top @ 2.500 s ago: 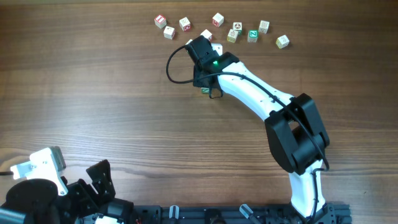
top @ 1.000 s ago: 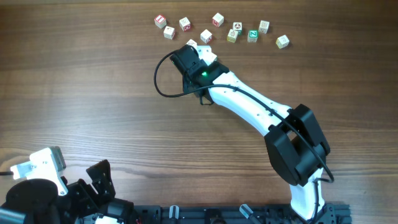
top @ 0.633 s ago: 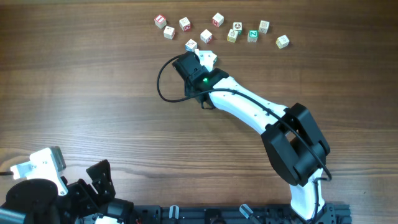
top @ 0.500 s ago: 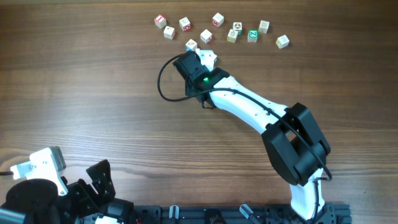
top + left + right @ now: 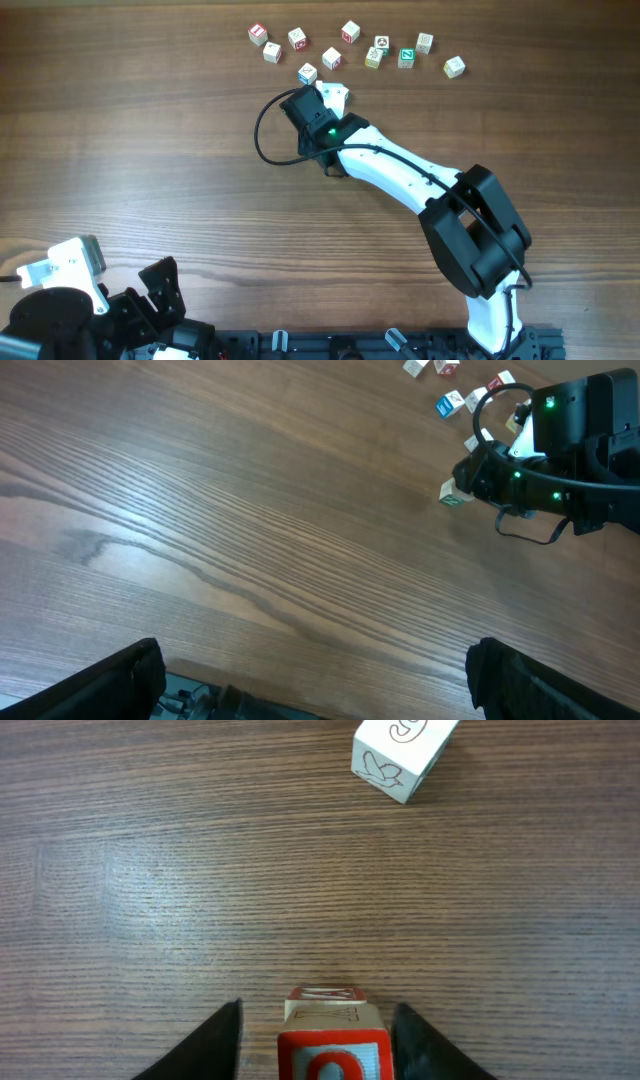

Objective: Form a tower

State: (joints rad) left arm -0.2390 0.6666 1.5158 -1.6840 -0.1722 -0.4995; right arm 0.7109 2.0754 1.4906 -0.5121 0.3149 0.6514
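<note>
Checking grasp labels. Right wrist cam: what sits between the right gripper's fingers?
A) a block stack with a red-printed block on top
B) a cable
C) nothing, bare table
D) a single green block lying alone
A: the right wrist view shows the block stack, its top block printed in red, standing on the table between the two fingers of the right gripper.

The right wrist view's lower edge is cutting off the tower (image 5: 331,1038) below its top cubes; the top edge is clipping a loose cube (image 5: 402,755). Overhead, the right arm (image 5: 400,175) is hiding the tower. From the left wrist, the far cubes (image 5: 449,405) are showing too small to read.
</note>
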